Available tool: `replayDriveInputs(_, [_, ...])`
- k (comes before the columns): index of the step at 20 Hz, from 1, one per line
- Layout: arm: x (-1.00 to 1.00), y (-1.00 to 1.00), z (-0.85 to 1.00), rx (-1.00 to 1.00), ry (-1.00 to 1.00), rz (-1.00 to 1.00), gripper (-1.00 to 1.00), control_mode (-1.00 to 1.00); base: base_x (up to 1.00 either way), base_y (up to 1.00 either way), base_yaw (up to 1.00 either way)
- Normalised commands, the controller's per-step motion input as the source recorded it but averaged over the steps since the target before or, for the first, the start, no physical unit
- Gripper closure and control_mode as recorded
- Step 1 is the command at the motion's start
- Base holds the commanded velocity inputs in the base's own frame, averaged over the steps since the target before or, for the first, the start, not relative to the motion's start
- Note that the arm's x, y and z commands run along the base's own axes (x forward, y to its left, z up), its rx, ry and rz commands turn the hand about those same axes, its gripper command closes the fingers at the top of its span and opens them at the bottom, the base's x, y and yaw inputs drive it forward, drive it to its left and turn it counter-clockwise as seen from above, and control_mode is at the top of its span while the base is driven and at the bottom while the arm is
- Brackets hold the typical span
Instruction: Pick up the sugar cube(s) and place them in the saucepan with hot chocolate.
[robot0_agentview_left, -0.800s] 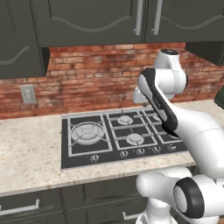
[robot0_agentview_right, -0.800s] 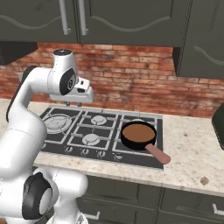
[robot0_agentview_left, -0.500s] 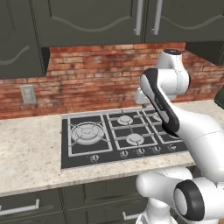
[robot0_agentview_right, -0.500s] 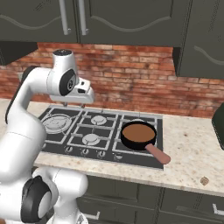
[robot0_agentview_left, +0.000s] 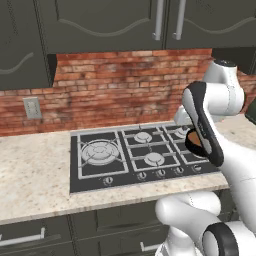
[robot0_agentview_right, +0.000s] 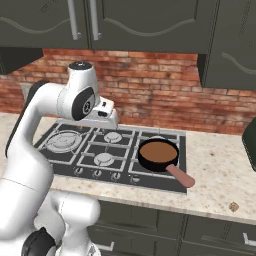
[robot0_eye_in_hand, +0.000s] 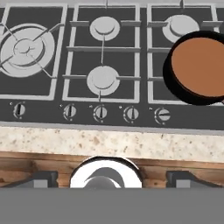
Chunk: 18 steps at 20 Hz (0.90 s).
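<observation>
A: Where is the saucepan with hot chocolate (robot0_agentview_right: 158, 154)?

B: On the front right burner of the black cooktop (robot0_agentview_right: 95, 147), seen from the right base view. Brown liquid fills the shallow black pan, and its reddish-brown handle (robot0_agentview_right: 180, 176) runs out toward the front right, past the cooktop's edge and over the speckled counter (robot0_agentview_right: 220, 175). In the hand view the pan (robot0_eye_in_hand: 197, 68) sits at the right edge, just above the row of knobs (robot0_eye_in_hand: 100, 113).

A: And the sugar cube?

B: There is a small brownish lump (robot0_agentview_right: 233, 206) on the counter near its front edge, well apart from the pan, to the right of the handle's tip. It may be the cube; it is too small to be sure.

A: How is the arm posed?

B: It rises from the base, bends at a high elbow, and the forearm comes back down so the hand (robot0_agentview_right: 105, 112) hangs high in front of the cooktop, pointing roughly downward. In the left base view the forearm (robot0_agentview_left: 202, 122) covers most of the pan.

A: Are the fingers spread or pressed together?

B: Spread apart. In the hand view only two dark tips (robot0_eye_in_hand: 43, 178) show at the far left and right of the bottom edge, with a round white shape between them.
</observation>
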Motion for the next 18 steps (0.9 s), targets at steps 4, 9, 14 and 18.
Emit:
replayDriveInputs(4, [-0.71, -0.86, 0.0, 0.12, -0.05, -0.16, -1.0, -1.0, 0.0, 0.0, 0.0])
replayDriveInputs(9, [-0.76, -0.78, -0.03, 0.08, -0.06, -0.19, -1.0, -1.0, 0.0, 0.0, 0.0])
replayDriveInputs(14, [-0.62, -0.79, -0.06, 0.03, -0.01, -0.22, -1.0, -1.0, 0.0, 0.0, 0.0])
replayDriveInputs(18, [-0.24, -0.91, -0.13, 0.0, 0.01, -0.32, -1.0, -1.0, 0.0, 0.0, 0.0])
